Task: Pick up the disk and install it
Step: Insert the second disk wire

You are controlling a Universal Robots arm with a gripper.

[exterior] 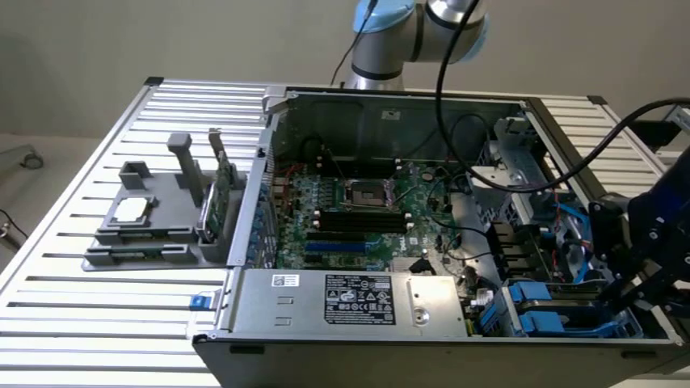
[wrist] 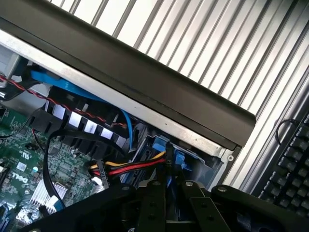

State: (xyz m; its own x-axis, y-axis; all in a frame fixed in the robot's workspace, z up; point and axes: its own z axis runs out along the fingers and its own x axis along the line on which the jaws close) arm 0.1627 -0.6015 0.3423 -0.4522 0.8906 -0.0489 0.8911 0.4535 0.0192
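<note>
One motherboard, DELL lettering, hand nearby

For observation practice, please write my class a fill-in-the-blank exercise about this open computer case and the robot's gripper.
1. The motherboard inside the open case is ____ in colour.
2. The gripper hangs over the case's end at the exterior view's ____.
3. The plastic drive carriers close to the gripper are ____ in colour.

Missing words: green; right; blue.
</note>
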